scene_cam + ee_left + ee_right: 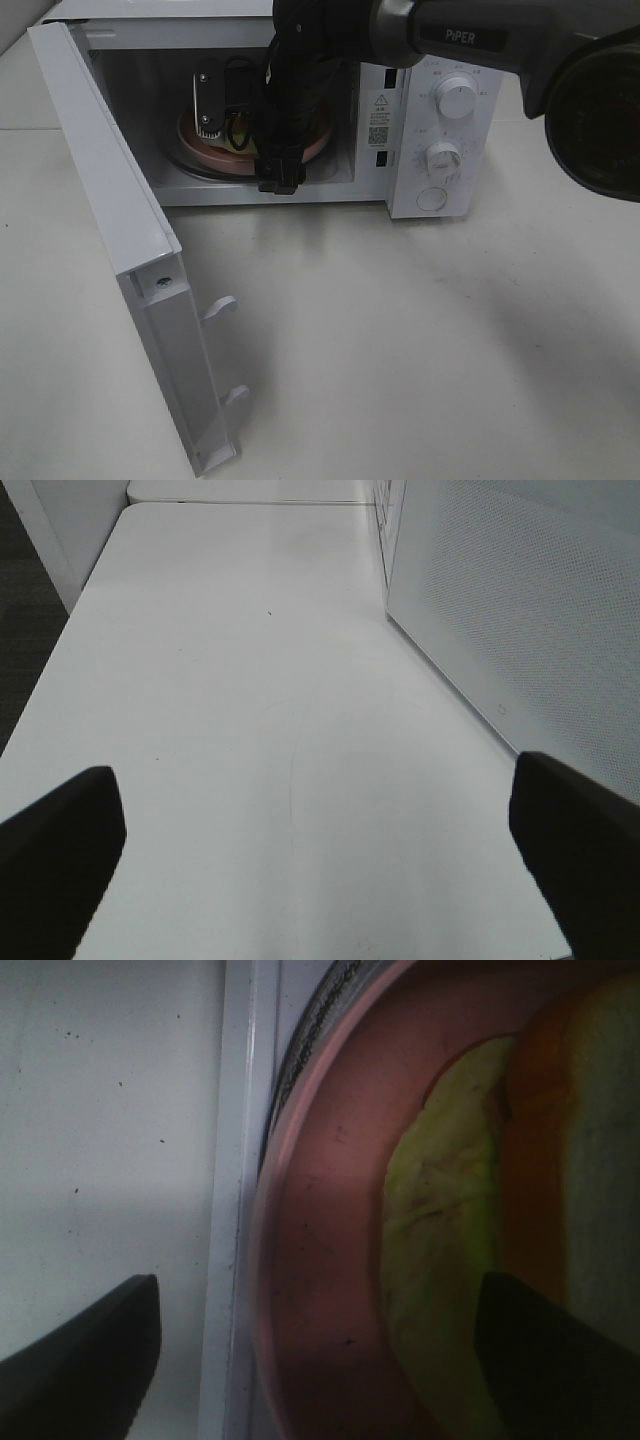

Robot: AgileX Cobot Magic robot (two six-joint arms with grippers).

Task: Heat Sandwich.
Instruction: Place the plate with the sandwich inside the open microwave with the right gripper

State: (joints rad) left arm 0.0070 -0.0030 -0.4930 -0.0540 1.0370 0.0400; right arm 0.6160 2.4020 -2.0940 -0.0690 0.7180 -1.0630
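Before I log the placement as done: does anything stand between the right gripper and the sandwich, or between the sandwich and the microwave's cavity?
Nothing visible does. The right gripper stands open close over the square white-bread sandwich with green lettuce, which already lies on the round pink plate inside the white microwave oven.

Pink plate [315, 1260] in open m/wave [478, 150], wht table [420, 340]

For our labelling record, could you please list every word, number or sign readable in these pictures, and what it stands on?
"PiPER": on the black arm, high view.
Warning triangle: on a sticker on the microwave front; its small print is unreadable.
QR code: below that sticker.
Marks around the upper dial and lower dial: too small to read.
Wrist views: no text.
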